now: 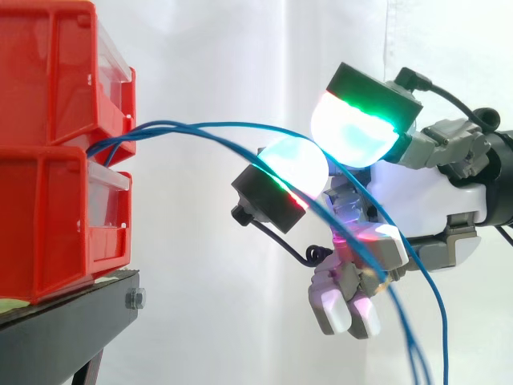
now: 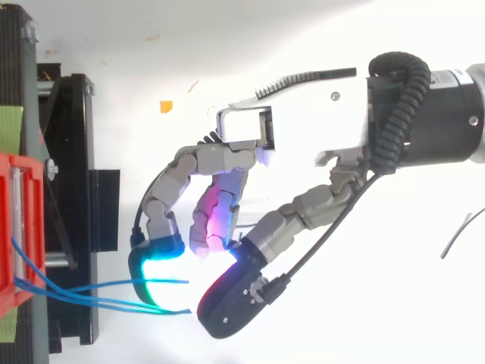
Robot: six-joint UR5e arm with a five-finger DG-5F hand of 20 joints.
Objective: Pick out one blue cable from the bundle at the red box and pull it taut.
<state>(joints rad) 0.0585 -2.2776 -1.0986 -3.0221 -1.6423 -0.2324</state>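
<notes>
The white curtain (image 1: 240, 48) filled the background. The hand (image 2: 303, 144) reached in from the right edge of the frame, its fingers curled. Two glowing cyan-green pads (image 1: 353, 128) were closed together at centre, pinching the blue cables (image 1: 172, 124). Which single strand they gripped could not be told. Two stacked red bins (image 1: 48, 152) stood at the left edge on a black stand (image 1: 72, 321). The cables arched from between the bins to the pads, then drooped toward the lower right.
</notes>
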